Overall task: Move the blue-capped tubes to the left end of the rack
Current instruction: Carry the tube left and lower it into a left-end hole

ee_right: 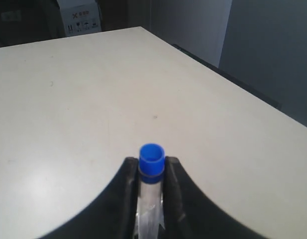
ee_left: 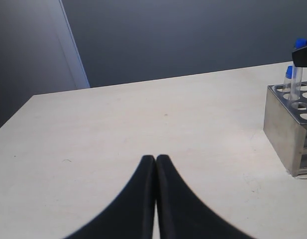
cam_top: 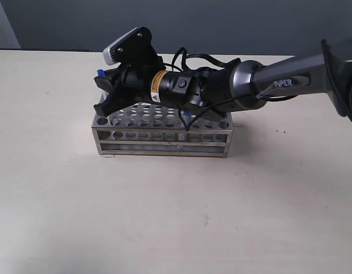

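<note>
The steel rack (cam_top: pixel 164 137) stands mid-table. My right arm reaches across it, and the right gripper (cam_top: pixel 103 92) hangs over the rack's left end. In the right wrist view the right gripper (ee_right: pixel 152 163) is shut on a blue-capped tube (ee_right: pixel 152 158), cap just past the fingertips. From the left wrist view, the held tube's cap (ee_left: pixel 300 43) sits high by a black finger (ee_left: pixel 303 54), above the rack (ee_left: pixel 285 124). Another blue-capped tube (ee_left: pixel 289 82) stands in a corner hole. One blue cap (cam_top: pixel 100 73) peeks out beside the gripper. The left gripper (ee_left: pixel 156 158) is shut and empty, over bare table.
A further bit of blue (cam_top: pixel 186 115) shows in the rack under the right arm. The pale table (cam_top: pixel 176 217) spreads round the rack on all sides. A dark wall (cam_top: pixel 221 23) runs along the back.
</note>
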Tool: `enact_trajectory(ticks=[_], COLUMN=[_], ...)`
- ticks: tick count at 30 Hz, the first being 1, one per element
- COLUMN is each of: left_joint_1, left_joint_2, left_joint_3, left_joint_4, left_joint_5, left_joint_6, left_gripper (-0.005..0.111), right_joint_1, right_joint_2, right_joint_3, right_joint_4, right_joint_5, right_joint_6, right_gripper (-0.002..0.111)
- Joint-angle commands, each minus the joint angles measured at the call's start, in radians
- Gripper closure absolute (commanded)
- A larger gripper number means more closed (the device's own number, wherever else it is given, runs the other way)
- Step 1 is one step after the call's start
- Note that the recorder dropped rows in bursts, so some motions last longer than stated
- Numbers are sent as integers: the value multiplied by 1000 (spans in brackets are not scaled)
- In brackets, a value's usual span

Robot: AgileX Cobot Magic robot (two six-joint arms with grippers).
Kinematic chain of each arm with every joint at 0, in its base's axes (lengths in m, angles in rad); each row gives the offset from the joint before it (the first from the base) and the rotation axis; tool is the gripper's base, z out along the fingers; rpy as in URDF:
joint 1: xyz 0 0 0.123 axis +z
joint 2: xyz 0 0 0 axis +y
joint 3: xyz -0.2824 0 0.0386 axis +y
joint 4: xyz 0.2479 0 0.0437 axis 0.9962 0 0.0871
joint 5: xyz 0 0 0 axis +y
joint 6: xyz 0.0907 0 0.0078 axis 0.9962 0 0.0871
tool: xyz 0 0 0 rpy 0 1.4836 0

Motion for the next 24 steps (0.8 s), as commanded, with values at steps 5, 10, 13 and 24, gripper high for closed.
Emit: enact_trajectory(ticks=[5,10,13,24], left_joint_1=[-7,-7,-7,-7], left_joint_2=[4,4,4,4], left_joint_3=[-2,-2,-2,-2], left_joint_4=[-1,-1,-1,-1], left_joint_5=[-14,-14,-14,-14], left_joint_6=[-3,-3,-3,-3], left_gripper=[106,106,106,106], right_joint_1=[0,0,0,-52], right_joint_2=[14,14,14,-392], right_joint_3=[-3,-3,-3,161], right_joint_4=[-3,-3,-3,27], right_joint_5=[-13,0,16,223], right_joint_6=[5,5,5,-46], right_gripper=[100,74,73,73])
